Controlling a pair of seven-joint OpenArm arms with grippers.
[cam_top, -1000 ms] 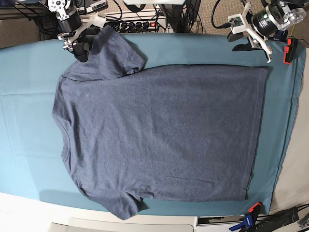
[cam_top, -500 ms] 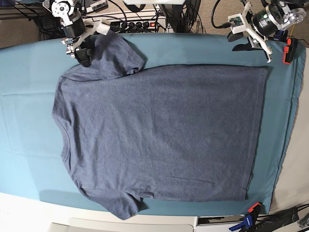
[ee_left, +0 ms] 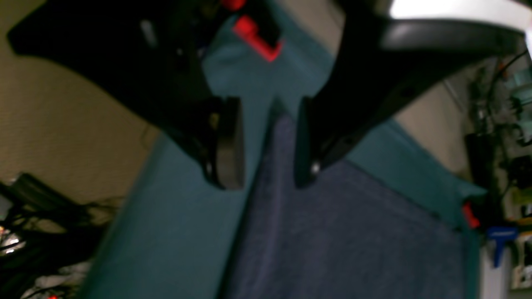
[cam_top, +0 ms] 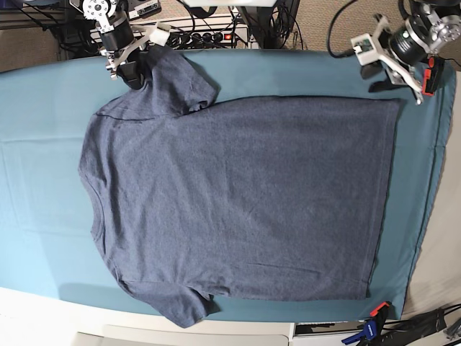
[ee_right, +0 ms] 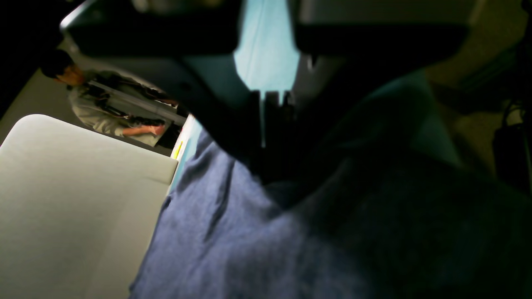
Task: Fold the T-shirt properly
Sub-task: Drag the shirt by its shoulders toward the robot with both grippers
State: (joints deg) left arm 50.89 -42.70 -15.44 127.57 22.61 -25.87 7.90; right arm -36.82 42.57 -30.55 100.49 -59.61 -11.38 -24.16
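The navy T-shirt point(cam_top: 238, 194) lies flat on the teal table cloth point(cam_top: 43, 144), collar toward the left and hem toward the right. At the far left, my right gripper point(cam_top: 132, 72) is shut on the edge of the far sleeve point(cam_top: 176, 79). The right wrist view shows its fingers closed together point(ee_right: 266, 137) with bunched blue fabric point(ee_right: 232, 249) at the tips. My left gripper point(cam_top: 397, 83) hovers open just beyond the far hem corner point(cam_top: 395, 104). In the left wrist view its two fingers stand apart point(ee_left: 266, 145), with that corner of the shirt point(ee_left: 341, 241) below them.
A red clamp point(cam_top: 431, 76) holds the cloth at the far right corner, and a blue and orange clamp point(cam_top: 374, 317) sits at the near right. A power strip and cables point(cam_top: 209, 34) run behind the table. A white surface point(cam_top: 43, 317) borders the near edge.
My right gripper has shut on the far sleeve and shifted slightly toward the back edge. The left gripper has moved right and toward the near edge, still open.
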